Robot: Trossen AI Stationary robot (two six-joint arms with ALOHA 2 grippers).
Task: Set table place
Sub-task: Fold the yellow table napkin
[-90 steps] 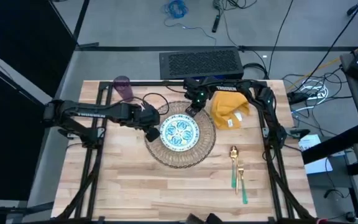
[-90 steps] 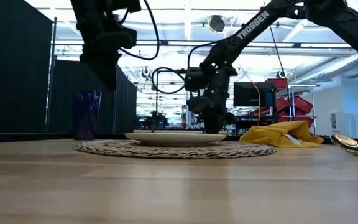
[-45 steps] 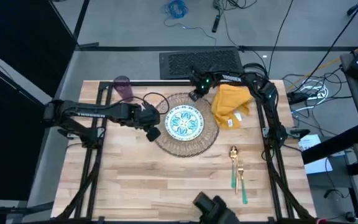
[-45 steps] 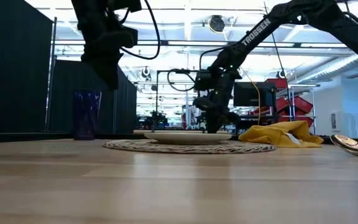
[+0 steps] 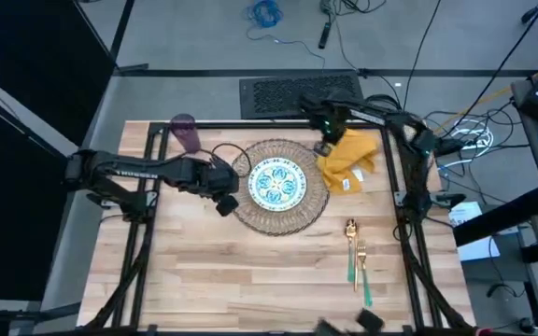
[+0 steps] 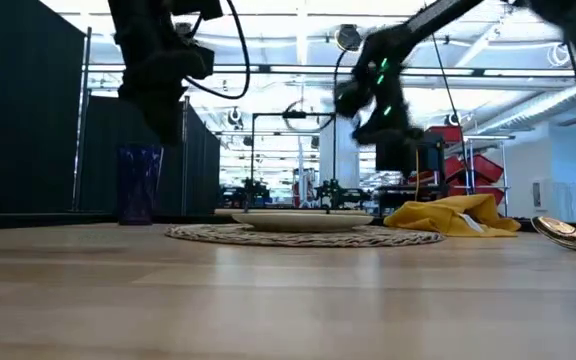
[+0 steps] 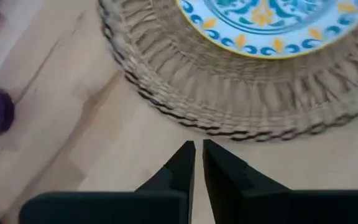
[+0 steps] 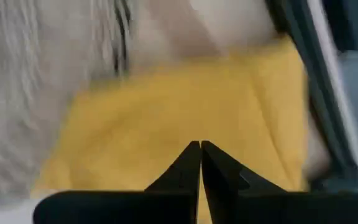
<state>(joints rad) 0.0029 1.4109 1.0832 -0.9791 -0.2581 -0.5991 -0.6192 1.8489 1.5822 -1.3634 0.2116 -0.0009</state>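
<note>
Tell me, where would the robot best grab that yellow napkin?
Probably a raised fold near the middle of the napkin, from straight above. It lies crumpled on the table, so its folds stand up for the right gripper, already above its edge.

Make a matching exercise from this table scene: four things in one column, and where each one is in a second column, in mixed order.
Things:
1. plate
2. purple cup
3. napkin
4. fork and spoon

Places:
A. at the far left corner of the table
B. on the woven mat
C. under the right pincer
D. on bare wood, nearer the front edge on the right

Pairs: 1-B, 2-A, 3-C, 4-D
</note>
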